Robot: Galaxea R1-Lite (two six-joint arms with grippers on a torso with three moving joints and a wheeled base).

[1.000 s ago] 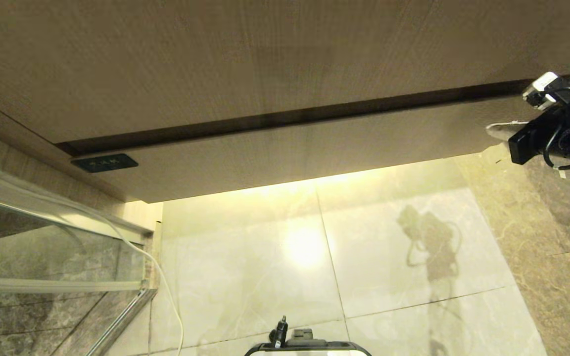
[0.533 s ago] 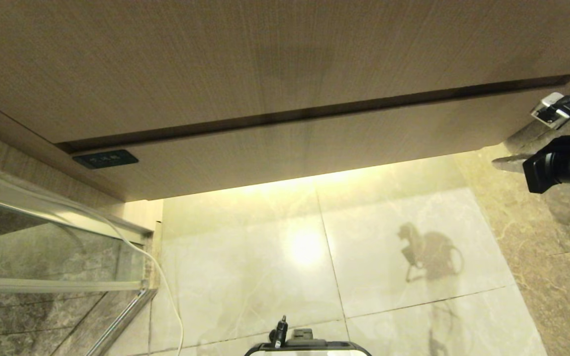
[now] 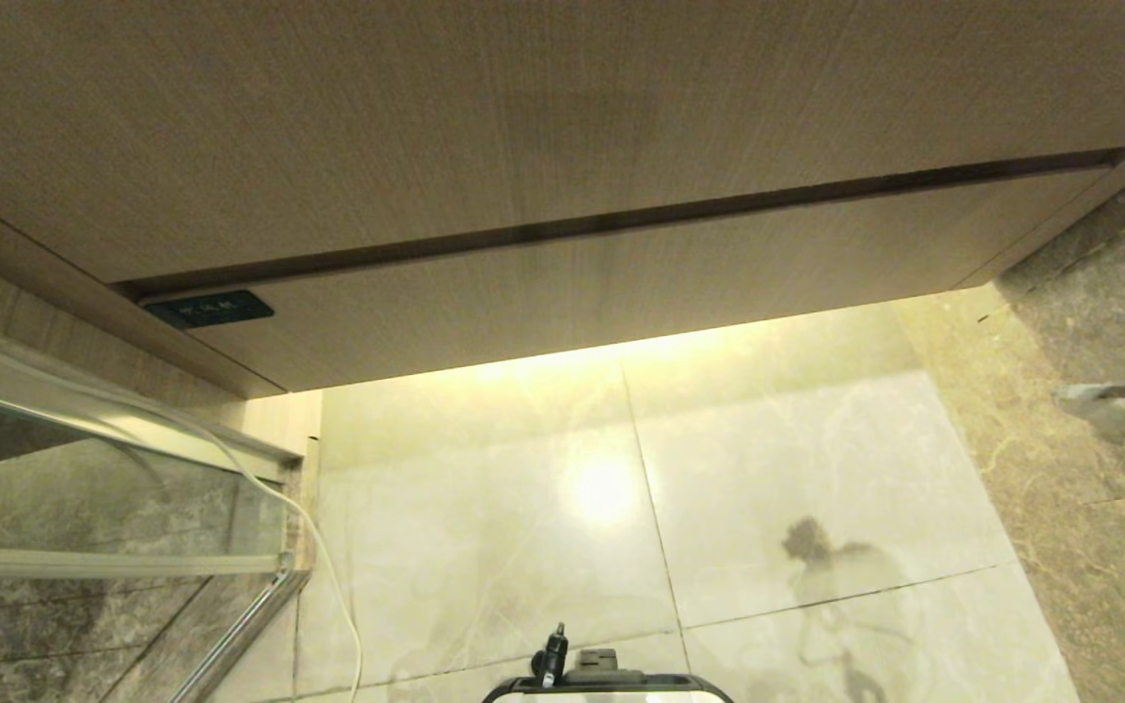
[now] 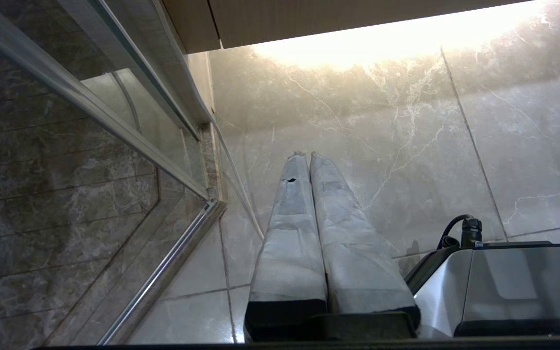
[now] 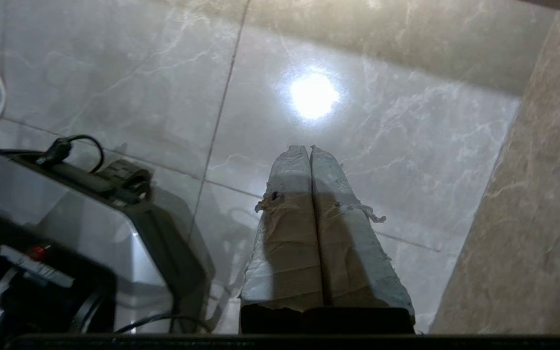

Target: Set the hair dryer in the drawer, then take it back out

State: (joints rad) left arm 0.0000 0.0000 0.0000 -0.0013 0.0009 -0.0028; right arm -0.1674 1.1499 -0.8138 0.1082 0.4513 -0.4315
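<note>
Zero dryers: no hair dryer is seen in any view.
Drawer [image 3: 621,283]: shown pushed flush, front closed.
Right gripper [image 5: 311,150]: jaws pressed together, nothing held, pointed at the floor [image 3: 768,469].
Left gripper [image 4: 307,158]: jaws likewise closed and empty, parked low.

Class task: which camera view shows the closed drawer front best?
The head view: the drawer front spans it, shut, under the taller panel. The left wrist view catches only a wood edge; the right wrist view shows just floor.
</note>
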